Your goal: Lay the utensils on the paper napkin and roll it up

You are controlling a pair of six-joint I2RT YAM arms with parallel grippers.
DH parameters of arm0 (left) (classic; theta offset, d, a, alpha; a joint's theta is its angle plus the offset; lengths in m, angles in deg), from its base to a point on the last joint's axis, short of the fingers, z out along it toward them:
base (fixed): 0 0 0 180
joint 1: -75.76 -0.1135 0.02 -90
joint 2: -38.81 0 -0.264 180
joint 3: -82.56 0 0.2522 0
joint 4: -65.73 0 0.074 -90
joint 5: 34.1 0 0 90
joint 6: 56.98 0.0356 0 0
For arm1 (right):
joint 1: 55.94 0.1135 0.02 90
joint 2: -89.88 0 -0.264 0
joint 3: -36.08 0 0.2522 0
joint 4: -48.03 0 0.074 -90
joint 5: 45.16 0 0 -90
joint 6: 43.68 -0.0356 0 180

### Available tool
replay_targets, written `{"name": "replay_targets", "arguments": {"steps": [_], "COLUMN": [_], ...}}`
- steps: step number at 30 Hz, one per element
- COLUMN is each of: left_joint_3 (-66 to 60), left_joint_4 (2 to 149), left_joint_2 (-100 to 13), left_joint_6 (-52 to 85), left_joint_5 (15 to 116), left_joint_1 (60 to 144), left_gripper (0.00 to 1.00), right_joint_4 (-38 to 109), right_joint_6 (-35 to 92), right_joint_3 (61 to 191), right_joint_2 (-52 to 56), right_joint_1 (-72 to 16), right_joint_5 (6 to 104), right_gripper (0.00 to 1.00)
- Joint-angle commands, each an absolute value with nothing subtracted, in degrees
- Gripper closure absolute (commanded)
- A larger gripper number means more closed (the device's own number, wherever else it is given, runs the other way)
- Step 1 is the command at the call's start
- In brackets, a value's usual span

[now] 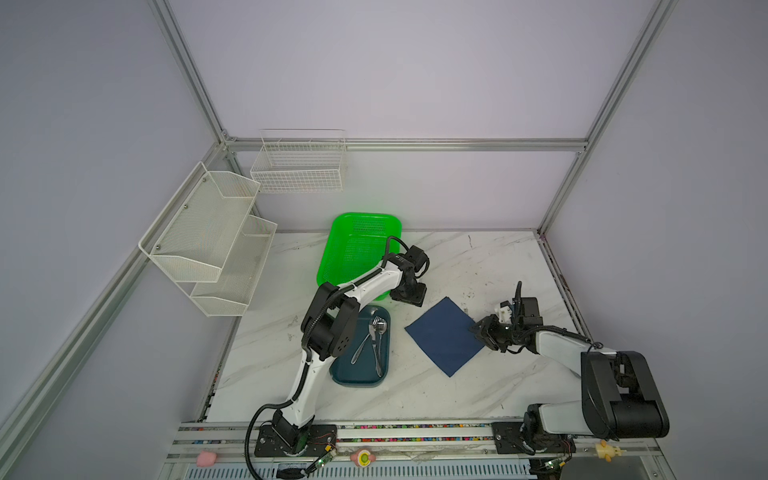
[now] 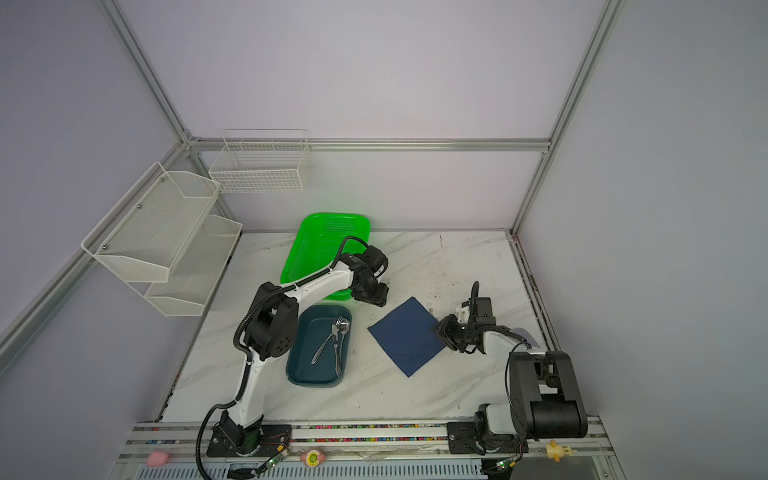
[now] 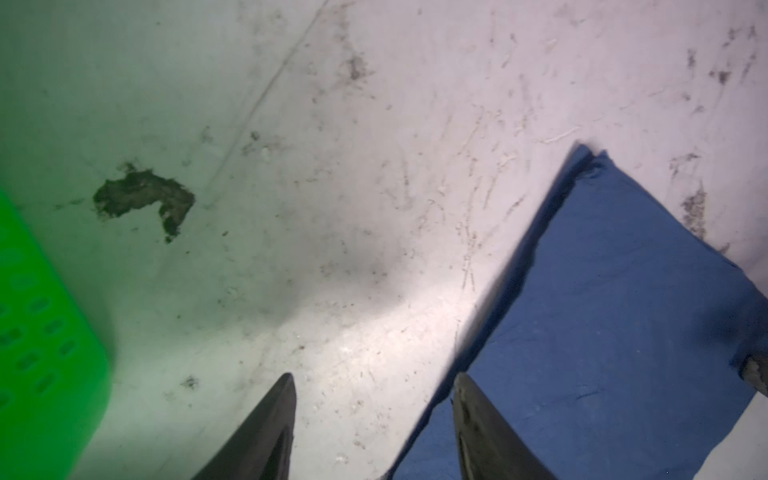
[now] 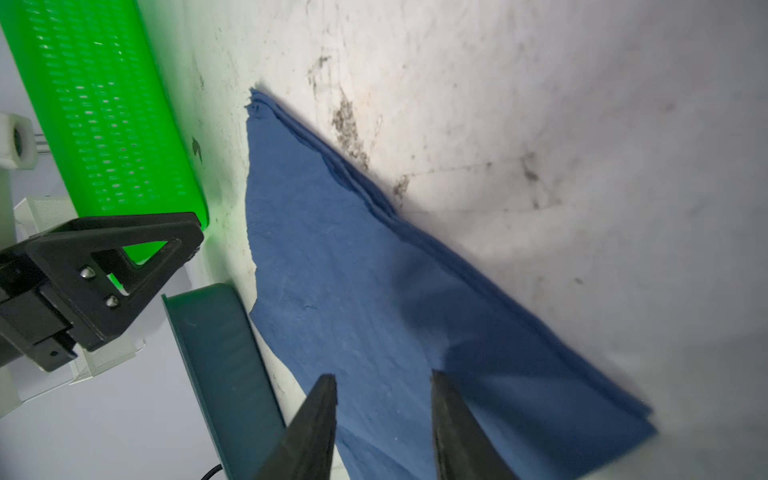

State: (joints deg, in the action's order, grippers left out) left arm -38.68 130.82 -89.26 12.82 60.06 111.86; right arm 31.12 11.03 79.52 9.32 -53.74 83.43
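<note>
While the navy paper napkin [image 1: 442, 336] lies flat, diamond-wise, utensils [image 1: 377, 328] in the teal tray [image 1: 357, 374] at its nine o'clock, I see left gripper [image 3: 374, 378] and right gripper [image 4: 381, 374] parted, empty; bare table [image 1: 415, 395] at six.

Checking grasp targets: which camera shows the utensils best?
A top view: the utensils lie overlapping and unobstructed in the teal tray. Left wrist view misses them; right wrist view catches only the tray's side.

Scuffed white marble tbl [image 1: 457, 399], green basket [image 1: 361, 245] at frame ctr, teal tray [image 1: 361, 376] just below it, navy napkin [image 1: 442, 336] flat, right of tray
</note>
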Motion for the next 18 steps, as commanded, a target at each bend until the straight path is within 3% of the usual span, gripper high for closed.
{"name": "replay_targets", "arguments": {"steps": [1, 7, 11, 16, 18], "left_joint_3": [-42.26, -38.01, -32.98, -20.84, -16.17], "left_joint_4": [131.35, 129.35, 130.46, 129.81, 129.53], "left_joint_2": [-87.75, -80.69, -72.85, -61.49, -58.41], "left_joint_6": [11.74, 14.67, 15.07, 13.00, 12.10], "left_joint_5": [62.15, 72.03, 72.01, 68.47, 69.12], "left_joint_1": [111.05, 111.62, 113.26, 113.82, 114.12], "left_gripper": [0.40, 0.40, 0.40, 0.41, 0.41], "right_joint_4": [28.08, 26.35, 21.74, 22.58, 20.85], "right_joint_6": [15.12, 18.94, 22.06, 22.43, 23.01], "right_joint_3": [82.41, 86.13, 89.50, 89.90, 91.23], "right_joint_2": [6.19, -0.54, -4.42, 0.05, 2.58], "right_joint_1": [-53.05, -52.16, -52.07, -50.78, -47.87], "right_joint_5": [81.69, 76.59, 73.90, 78.36, 75.83], "right_gripper": [0.60, 0.60, 0.61, 0.60, 0.58]}}
